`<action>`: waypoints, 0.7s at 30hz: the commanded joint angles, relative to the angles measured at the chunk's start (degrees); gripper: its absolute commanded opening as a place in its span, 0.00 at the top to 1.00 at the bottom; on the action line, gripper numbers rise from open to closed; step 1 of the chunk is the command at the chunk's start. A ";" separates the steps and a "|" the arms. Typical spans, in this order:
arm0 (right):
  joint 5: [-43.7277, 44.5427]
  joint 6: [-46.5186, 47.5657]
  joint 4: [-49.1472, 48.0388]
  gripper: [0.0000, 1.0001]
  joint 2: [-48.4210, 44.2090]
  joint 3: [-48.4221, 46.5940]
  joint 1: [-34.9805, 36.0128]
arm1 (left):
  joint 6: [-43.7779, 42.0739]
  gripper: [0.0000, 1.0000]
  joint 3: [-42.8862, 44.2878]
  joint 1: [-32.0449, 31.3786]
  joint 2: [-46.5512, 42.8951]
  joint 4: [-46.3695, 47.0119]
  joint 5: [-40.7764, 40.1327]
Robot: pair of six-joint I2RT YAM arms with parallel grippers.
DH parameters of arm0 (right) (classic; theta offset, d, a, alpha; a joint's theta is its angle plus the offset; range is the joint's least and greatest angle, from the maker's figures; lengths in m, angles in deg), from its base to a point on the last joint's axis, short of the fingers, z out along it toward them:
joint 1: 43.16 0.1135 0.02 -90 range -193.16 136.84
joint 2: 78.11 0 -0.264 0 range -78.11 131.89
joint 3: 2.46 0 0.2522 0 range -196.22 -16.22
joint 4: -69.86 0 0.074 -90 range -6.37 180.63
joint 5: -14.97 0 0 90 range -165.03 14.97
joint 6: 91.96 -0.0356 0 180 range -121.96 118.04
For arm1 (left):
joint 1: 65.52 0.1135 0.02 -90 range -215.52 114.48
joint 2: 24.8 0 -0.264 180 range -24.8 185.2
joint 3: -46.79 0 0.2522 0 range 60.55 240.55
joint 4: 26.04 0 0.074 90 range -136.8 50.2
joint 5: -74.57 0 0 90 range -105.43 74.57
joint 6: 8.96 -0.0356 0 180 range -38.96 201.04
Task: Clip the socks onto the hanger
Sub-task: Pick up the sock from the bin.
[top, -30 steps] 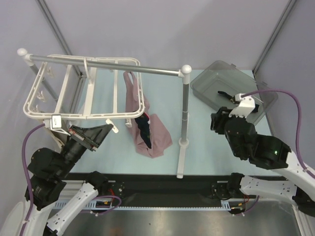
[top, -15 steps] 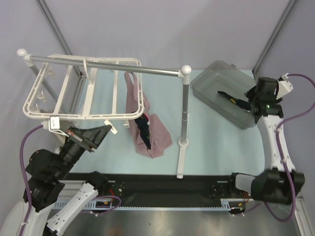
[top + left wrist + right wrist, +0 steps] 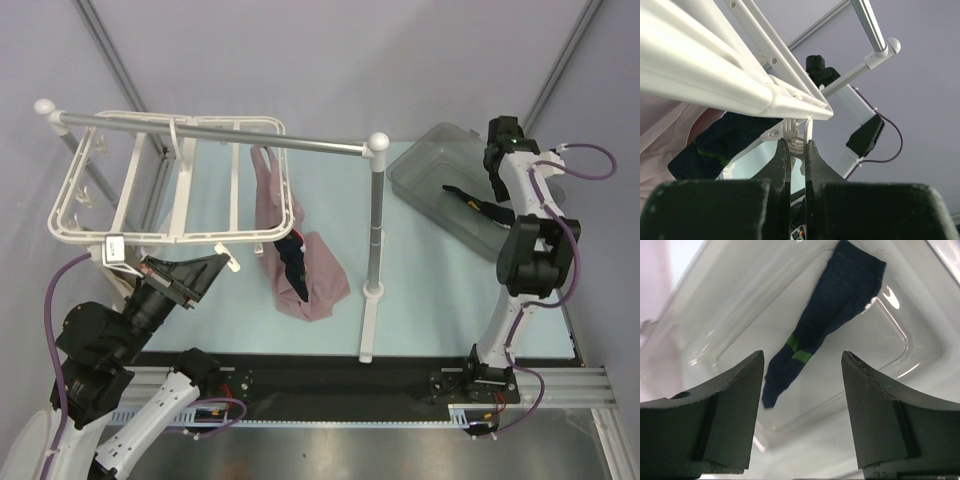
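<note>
The left gripper (image 3: 796,150) pinches a clip (image 3: 796,131) at the corner of the hanger (image 3: 715,75), directly above its fingers. Just beyond, a sock (image 3: 725,137) hangs against a pink cloth (image 3: 670,125). The right gripper (image 3: 802,405) is spread wide and hovers clear of the other sock (image 3: 830,305), which lies below it in a clear bin (image 3: 715,315).

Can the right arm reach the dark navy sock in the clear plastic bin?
Probably yes: the open right gripper hangs above the dark navy sock in the clear plastic bin; nothing lies between.
</note>
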 commanded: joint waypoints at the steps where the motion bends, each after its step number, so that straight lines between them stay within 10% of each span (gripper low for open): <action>1: 9.52 -9.48 7.49 0.33 5.39 -3.76 0.44 | -0.08 1.00 0.46 -0.20 0.12 0.61 -0.20; 21: 9.88 -8.25 2.03 0.35 21.14 -11.32 -2.90 | -0.69 1.00 1.52 -0.20 1.27 -0.62 -0.11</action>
